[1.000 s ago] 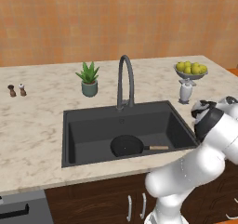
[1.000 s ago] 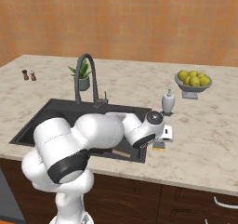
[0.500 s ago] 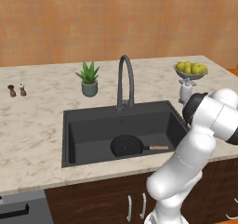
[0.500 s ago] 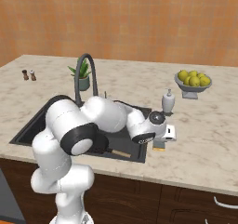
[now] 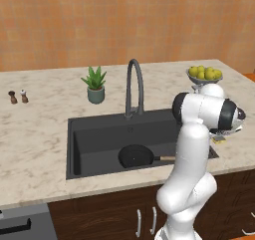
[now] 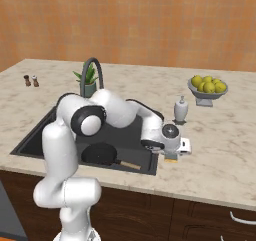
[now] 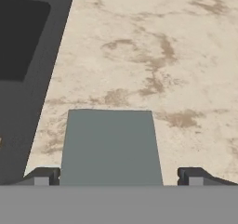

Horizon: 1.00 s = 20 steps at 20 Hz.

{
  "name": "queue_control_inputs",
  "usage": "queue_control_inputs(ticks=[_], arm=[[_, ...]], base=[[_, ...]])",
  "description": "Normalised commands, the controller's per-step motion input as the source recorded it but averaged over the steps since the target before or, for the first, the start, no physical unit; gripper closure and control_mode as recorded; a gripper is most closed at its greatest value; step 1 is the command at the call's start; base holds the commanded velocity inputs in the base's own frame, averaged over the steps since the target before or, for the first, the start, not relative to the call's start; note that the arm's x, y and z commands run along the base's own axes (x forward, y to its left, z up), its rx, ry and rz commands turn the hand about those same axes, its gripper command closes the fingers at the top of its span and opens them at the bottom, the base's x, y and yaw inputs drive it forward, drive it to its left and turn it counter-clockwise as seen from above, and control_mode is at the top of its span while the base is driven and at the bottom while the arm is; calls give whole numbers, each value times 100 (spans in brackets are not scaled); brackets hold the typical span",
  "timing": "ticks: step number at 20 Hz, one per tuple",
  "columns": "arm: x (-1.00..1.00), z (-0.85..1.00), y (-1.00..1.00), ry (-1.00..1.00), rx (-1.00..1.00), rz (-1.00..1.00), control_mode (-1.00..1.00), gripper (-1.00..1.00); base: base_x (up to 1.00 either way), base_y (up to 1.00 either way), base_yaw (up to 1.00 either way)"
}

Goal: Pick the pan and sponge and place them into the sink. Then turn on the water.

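- Gripper [image 7: 115,175] low over the counter [image 7: 153,56], jaws spread wide, one fingertip [image 7: 42,175] either side of the sponge [image 7: 111,146], holding nothing.
- Sponge lies flat on the counter, grey top up, just beside the sink [image 7: 28,69] rim, clear stone on its far sides.
- From the right base view, the hand sits at the sink's [image 6: 145,135] right front corner, sponge [image 6: 170,159] yellow edge peeking beneath it.
- Pan [image 5: 135,156] rests inside the sink [image 5: 89,134], handle pointing toward the arm.
- Faucet [image 5: 134,87] arches at the back rim; soap bottle [image 6: 180,109] and fruit bowl [image 6: 207,87] stand close together.
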Motion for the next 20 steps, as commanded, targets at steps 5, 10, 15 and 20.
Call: queue_control_inputs(ticks=[5, 10, 15, 20], arm=[[10, -41, -18, 6, 0, 0, -100, -100], [1, -54, -2, 14, -8, -1, -100, 100], [-7, -37, 31, 12, -17, -7, -100, 100], [-35, 29, 65, -3, -1, 6, -100, 100]], base=[[0, 0, 0], [0, 0, 0], [0, 0, 0], [0, 0, 0]])
